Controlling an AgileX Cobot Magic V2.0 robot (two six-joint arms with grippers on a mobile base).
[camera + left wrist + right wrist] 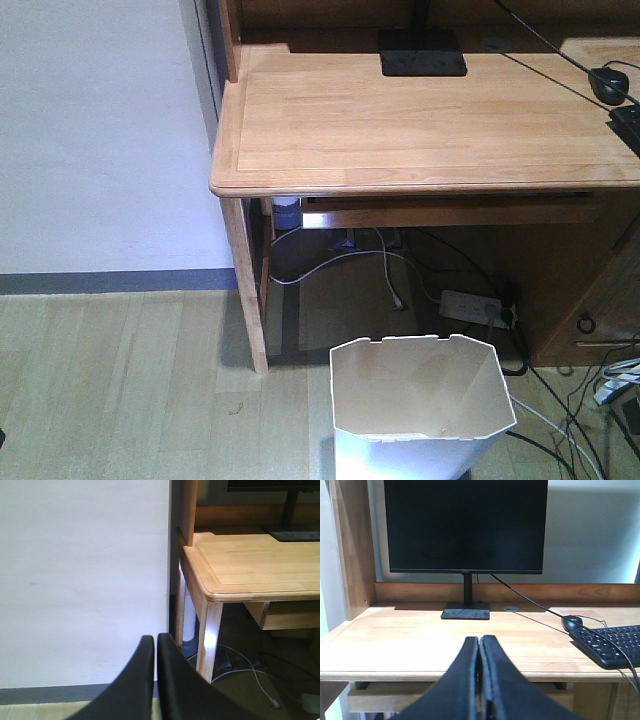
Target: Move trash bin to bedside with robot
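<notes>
The white trash bin (415, 405) stands on the wooden floor in front of the desk, at the bottom of the front view, empty inside, with its angular notched rim up. The bed is out of view. My left gripper (156, 641) is shut and empty, held in the air facing the white wall beside the desk's left leg. My right gripper (479, 641) is shut and empty, held in the air in front of the desk, facing the monitor. Neither gripper shows in the front view.
A light wooden desk (420, 130) carries a black monitor (465, 527) on a stand, a keyboard (612, 645) and a mouse (571, 623). A power strip (470, 307) and several cables lie under the desk. A white wall (80, 580) stands at the left.
</notes>
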